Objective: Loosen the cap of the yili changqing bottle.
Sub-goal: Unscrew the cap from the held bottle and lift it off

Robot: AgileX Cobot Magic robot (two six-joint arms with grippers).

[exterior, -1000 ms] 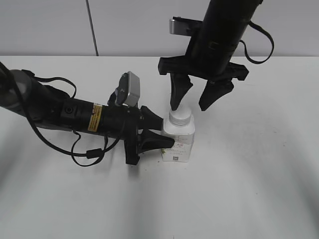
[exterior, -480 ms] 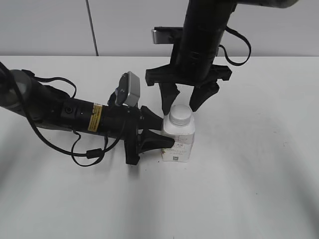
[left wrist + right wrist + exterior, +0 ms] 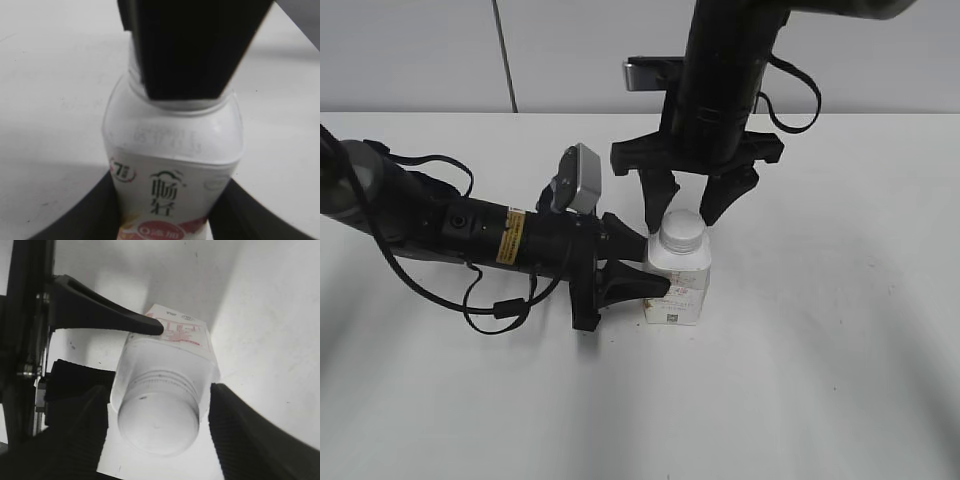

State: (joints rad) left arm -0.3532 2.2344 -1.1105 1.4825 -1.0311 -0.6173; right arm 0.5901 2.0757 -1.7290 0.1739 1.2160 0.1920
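Bottle (image 3: 677, 282) upright on the white surface (image 3: 820, 350); we see our left claw (image 3: 638, 267) clamped on its body, our right claw (image 3: 685, 205) spread wide, straddling the cap (image 3: 682, 233) without touching.

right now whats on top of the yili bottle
The white cap sits on the bottle neck. The right gripper straddles it, open. The fingers do not touch the cap. The left gripper holds the body.

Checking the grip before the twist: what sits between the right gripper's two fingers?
The cap of the bottle, with gaps either side in the right wrist view; right gripper open.
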